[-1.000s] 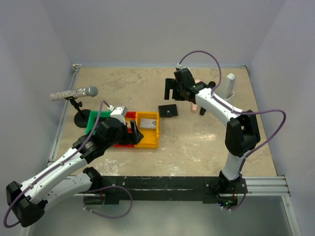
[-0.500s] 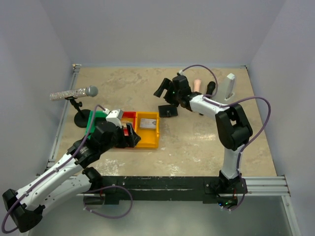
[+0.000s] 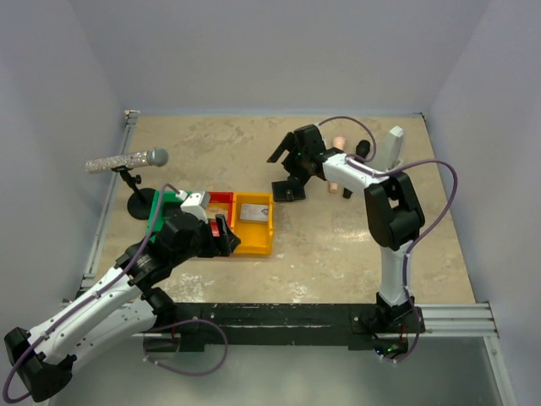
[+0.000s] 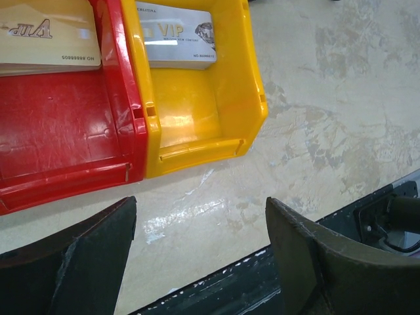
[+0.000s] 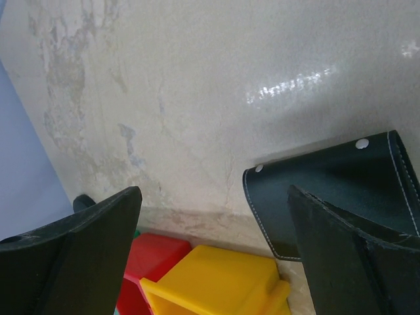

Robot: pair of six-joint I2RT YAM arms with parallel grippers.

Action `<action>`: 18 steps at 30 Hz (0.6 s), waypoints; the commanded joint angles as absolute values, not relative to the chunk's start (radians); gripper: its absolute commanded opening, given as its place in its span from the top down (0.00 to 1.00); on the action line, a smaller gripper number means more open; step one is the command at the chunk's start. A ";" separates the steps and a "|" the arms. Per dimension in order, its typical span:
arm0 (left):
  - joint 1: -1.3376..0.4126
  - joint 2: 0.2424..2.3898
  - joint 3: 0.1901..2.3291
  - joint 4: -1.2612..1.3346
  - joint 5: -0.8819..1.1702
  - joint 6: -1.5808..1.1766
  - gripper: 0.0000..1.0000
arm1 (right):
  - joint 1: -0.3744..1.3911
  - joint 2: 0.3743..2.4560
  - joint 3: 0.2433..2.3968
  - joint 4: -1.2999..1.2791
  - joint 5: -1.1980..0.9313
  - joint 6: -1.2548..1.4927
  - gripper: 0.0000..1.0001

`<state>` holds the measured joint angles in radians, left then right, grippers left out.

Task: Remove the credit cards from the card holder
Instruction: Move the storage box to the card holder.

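Note:
The card holder (image 3: 289,191) lies shut and flat on the table, a black wallet with white stitching (image 5: 335,190). My right gripper (image 3: 285,166) hovers open just above and behind it, nothing between its fingers (image 5: 213,256). A silvery grey credit card (image 4: 176,44) rests in the yellow bin (image 4: 197,125), and shows from above too (image 3: 251,213). A tan credit card (image 4: 49,36) lies in the red bin (image 4: 59,131). My left gripper (image 4: 200,262) is open and empty, over bare table just in front of these bins (image 3: 221,235).
The green bin (image 3: 165,207) joins the red and yellow ones. A microphone (image 3: 127,161) on a black stand is at the left. A white object (image 3: 394,148), a pinkish item (image 3: 338,144) and a dark piece (image 3: 362,150) stand at the back right. The black base rail (image 4: 275,275) runs along the near edge.
The right gripper has swung left and tipped down over the card holder. The left gripper has barely moved. Both stayed open.

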<state>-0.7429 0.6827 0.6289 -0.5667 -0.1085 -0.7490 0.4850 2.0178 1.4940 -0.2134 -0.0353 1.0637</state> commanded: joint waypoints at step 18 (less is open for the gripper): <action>-0.749 0.646 0.603 -0.557 -0.110 -0.775 0.16 | 0.454 2.125 1.713 -0.550 -0.103 1.020 0.01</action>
